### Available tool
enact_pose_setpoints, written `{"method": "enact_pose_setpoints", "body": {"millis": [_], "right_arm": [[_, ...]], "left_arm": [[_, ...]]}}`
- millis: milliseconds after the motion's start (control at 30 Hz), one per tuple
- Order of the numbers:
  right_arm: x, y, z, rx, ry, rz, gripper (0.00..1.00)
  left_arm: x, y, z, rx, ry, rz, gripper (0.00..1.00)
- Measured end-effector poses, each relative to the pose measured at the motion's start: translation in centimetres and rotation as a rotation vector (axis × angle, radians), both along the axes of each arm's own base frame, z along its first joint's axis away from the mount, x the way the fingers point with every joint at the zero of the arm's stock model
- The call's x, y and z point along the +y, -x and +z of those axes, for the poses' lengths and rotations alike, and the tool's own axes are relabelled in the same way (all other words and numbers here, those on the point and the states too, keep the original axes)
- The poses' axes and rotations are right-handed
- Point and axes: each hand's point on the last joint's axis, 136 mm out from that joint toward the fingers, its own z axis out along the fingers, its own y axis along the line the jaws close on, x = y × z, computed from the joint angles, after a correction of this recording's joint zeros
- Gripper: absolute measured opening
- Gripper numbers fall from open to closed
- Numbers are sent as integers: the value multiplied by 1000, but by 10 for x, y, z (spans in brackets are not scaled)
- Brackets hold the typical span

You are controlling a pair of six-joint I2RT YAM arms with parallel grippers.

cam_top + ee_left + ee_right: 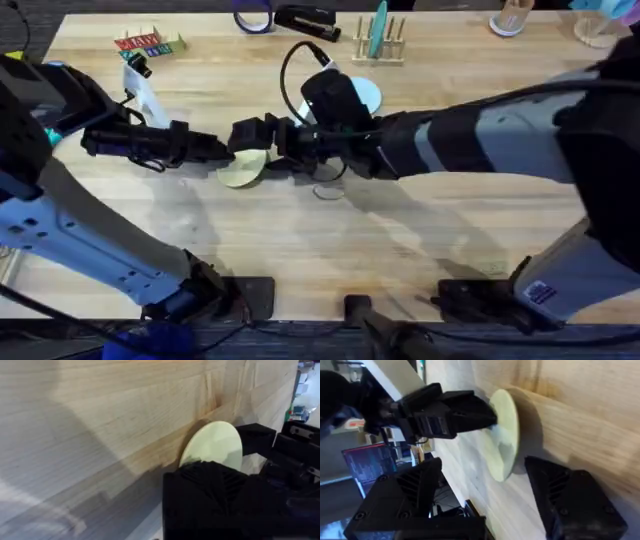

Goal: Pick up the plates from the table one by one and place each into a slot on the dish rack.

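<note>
At mid-tabletop (420,235), my left tool (228,150) pinches the cream-yellow plate (243,168), tilted on edge. My right tool (262,140) meets it from the opposite side, fingers spread around the plate. Beyond lies the light blue plate (366,97); farthest, the dish rack (379,45) holds something teal.

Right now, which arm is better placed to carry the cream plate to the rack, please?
Probably the right: the right gripper stands open around the cream plate, and the dish rack is on its side.
</note>
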Motion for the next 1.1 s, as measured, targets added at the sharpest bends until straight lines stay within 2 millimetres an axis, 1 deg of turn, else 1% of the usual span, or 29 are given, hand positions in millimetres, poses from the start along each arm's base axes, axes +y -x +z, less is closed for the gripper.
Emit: {"method": "enact_pose_setpoints", "body": {"millis": [200,500,767,967,1033,1100], "right_arm": [[10,1,2,-4,-38,1,995],[11,0,2,0,-37,-15,995],[20,4,1,-16,-22,-51,995],[20,2,1,-14,-20,-64,995],[19,2,1,-11,-19,-67,990],[19,2,-1,-9,-15,-68,954]], "left_arm": [[0,0,0,0,0,0,43],[0,0,0,0,0,0,43],[0,0,0,0,1,0,43],[0,0,0,0,1,0,43],[0,0,0,0,1,0,43],[0,0,0,0,1,0,41]]}}
